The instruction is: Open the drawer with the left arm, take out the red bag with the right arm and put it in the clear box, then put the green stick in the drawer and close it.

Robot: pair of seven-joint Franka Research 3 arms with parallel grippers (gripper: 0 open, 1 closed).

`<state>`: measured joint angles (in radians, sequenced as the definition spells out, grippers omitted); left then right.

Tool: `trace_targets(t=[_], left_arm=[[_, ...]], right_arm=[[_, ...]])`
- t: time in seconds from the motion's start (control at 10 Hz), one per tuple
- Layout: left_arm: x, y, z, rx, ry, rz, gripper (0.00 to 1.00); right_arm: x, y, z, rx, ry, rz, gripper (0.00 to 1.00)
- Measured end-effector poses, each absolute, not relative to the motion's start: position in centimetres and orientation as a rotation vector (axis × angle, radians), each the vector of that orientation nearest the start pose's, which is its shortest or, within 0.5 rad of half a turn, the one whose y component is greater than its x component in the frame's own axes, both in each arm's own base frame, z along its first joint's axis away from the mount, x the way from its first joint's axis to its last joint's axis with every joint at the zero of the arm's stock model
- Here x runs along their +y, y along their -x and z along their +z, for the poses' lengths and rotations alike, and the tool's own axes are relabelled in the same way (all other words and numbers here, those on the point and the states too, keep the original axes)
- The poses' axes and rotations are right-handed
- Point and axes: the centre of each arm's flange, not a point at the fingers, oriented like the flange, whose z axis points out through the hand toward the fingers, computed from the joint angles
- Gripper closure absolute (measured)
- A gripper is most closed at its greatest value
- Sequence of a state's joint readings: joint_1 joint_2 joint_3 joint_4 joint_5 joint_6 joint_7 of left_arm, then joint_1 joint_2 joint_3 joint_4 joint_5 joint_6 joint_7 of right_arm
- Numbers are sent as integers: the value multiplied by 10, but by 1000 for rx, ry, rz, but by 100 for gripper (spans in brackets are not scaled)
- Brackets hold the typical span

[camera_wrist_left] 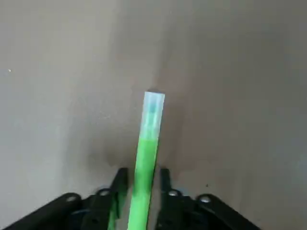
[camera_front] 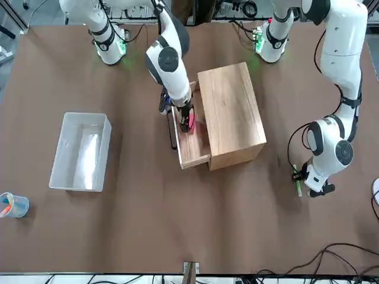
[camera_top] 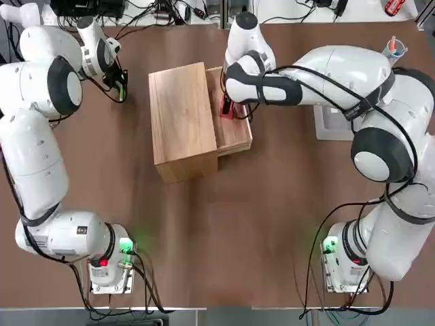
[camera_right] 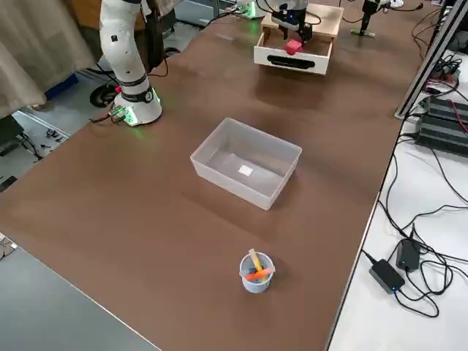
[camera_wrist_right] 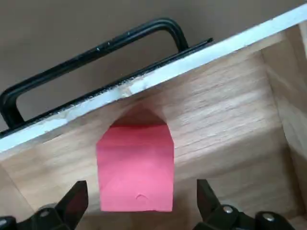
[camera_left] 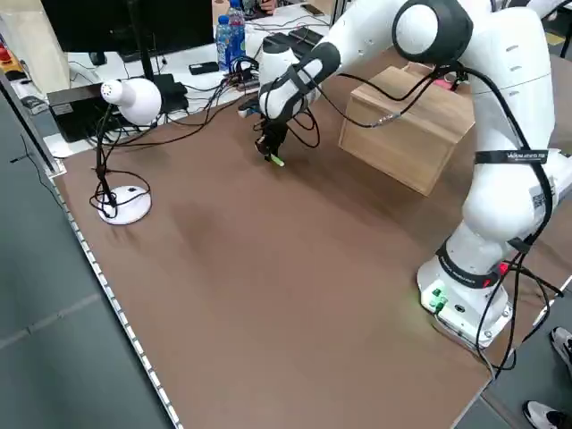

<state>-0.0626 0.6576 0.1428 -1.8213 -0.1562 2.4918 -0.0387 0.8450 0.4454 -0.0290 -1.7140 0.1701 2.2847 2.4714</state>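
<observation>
The shallow light-wood drawer [camera_top: 233, 129] with its dark bar handle is standing pulled out, so the right gripper [camera_wrist_right: 136, 211] is hanging inside it, fingers wide on either side of the small red soft bag [camera_wrist_right: 136, 168] on its floor. The translucent plastic box [camera_front: 81, 151] is waiting well apart on the brown worktop [camera_front: 148, 225]. Beside the cabinet, the left gripper [camera_wrist_left: 140, 178] is closing on the thin bright green stick [camera_wrist_left: 146, 153] between narrowed fingers, seemingly readying it for the drawer.

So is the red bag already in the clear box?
No, the red bag lies in the open drawer between the right hand's open fingers, and the clear box holds nothing.
</observation>
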Motion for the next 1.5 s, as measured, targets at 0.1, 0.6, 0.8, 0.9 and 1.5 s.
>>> trace_targets(t=[0.1,0.6,0.8,0.9,1.5], left_arm=[[47,-648,179,-333,3132,-37,82],[31,-660,252,-301,3167,-110,82],[2,-654,326,-239,3216,-121,82],[-17,-648,358,-216,3240,-122,82],[-170,-605,458,-291,3272,-159,82]], right_arm=[[498,-458,341,2323,1934,200,0],[507,-447,325,2323,1974,200,0],[508,-446,308,2340,1991,195,0],[509,-446,303,2344,1995,193,0],[516,-452,315,2280,1956,194,38]])
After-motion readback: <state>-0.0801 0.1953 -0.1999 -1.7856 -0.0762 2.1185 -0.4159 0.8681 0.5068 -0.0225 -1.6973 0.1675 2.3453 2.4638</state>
